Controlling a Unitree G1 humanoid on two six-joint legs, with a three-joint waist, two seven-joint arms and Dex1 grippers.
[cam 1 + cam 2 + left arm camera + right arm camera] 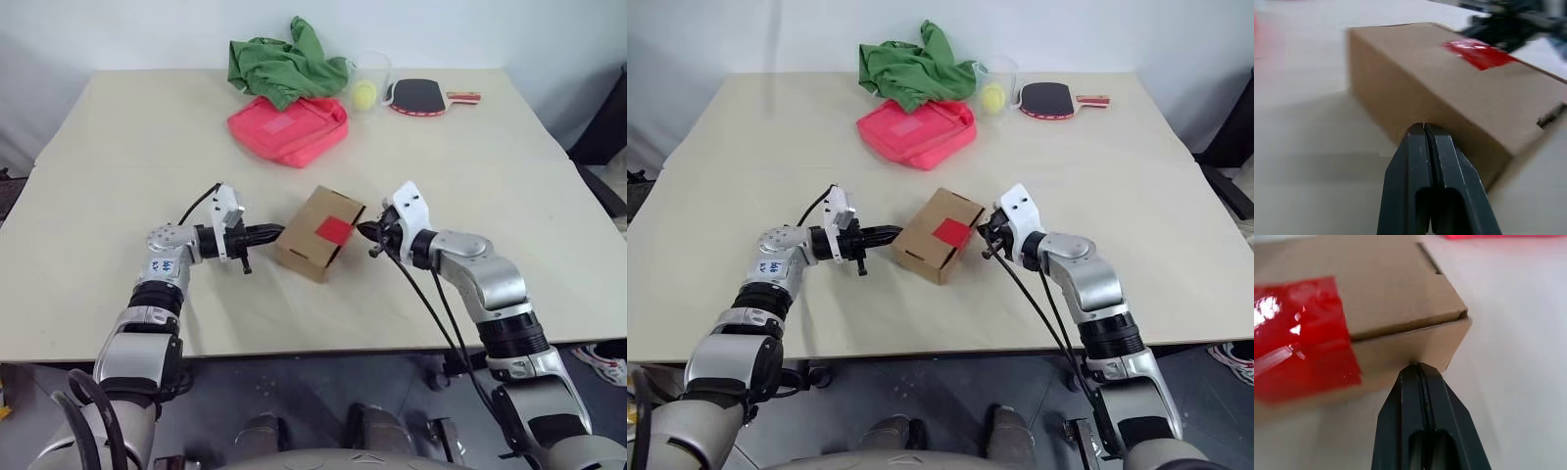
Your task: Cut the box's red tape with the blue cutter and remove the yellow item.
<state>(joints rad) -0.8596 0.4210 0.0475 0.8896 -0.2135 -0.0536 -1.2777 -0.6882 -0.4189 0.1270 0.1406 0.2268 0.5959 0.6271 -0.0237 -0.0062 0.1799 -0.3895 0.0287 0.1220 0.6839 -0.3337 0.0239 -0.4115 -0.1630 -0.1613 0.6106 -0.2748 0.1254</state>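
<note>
The left gripper [1423, 129], its two black fingers pressed together with nothing between them, touches one long side wall of the small brown cardboard box [312, 240]; the right gripper [1418, 367], likewise closed and empty, meets the opposite side just below the lid edge; the box sits between them near the front of the pale table [118, 157]; its square patch of red tape [333, 230] lies across the top and folds over the side; behind lie a pink-red fabric pouch [289, 127], a crumpled green cloth [284, 64], a yellow-green ball [364, 94] and a red-and-black paddle [421, 96].
</note>
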